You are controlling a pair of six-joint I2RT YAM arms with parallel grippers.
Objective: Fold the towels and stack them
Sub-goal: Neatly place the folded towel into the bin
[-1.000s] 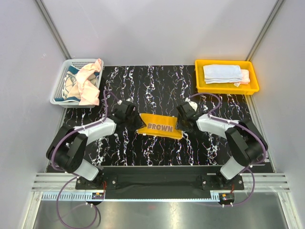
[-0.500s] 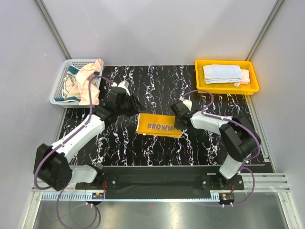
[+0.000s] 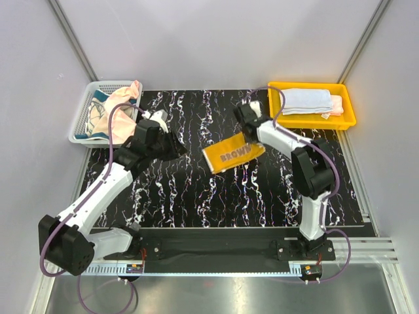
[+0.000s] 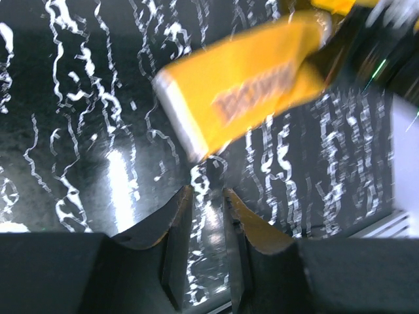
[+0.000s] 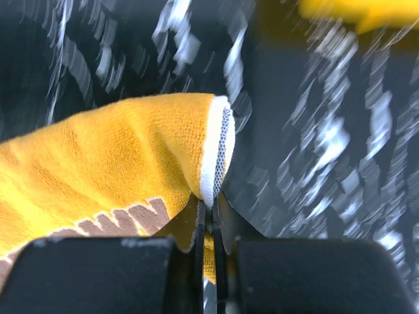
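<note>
The folded orange towel with brown "BROWN" lettering (image 3: 230, 154) hangs tilted over the middle of the table. My right gripper (image 3: 254, 136) is shut on its right end; the right wrist view shows the fingers (image 5: 211, 209) pinching the white-edged fold of the towel (image 5: 98, 163). My left gripper (image 3: 179, 149) is open and empty to the left of the towel, apart from it. In the left wrist view its fingers (image 4: 208, 196) hold only air above the table, with the towel (image 4: 242, 98) ahead. A pink towel (image 3: 121, 108) and a cream-teal towel (image 3: 98, 119) lie in the basket.
The white mesh basket (image 3: 80, 124) stands at the back left. The yellow tray (image 3: 313, 122) at the back right holds a folded pale blue towel (image 3: 304, 99) on a pink one (image 3: 336, 104). The tray's edge shows in the right wrist view (image 5: 353, 10). Grey walls enclose the table.
The right gripper has lifted the BROWN towel and carried it back and right, turning it. The left gripper has let go of it and drawn away to the back left.
</note>
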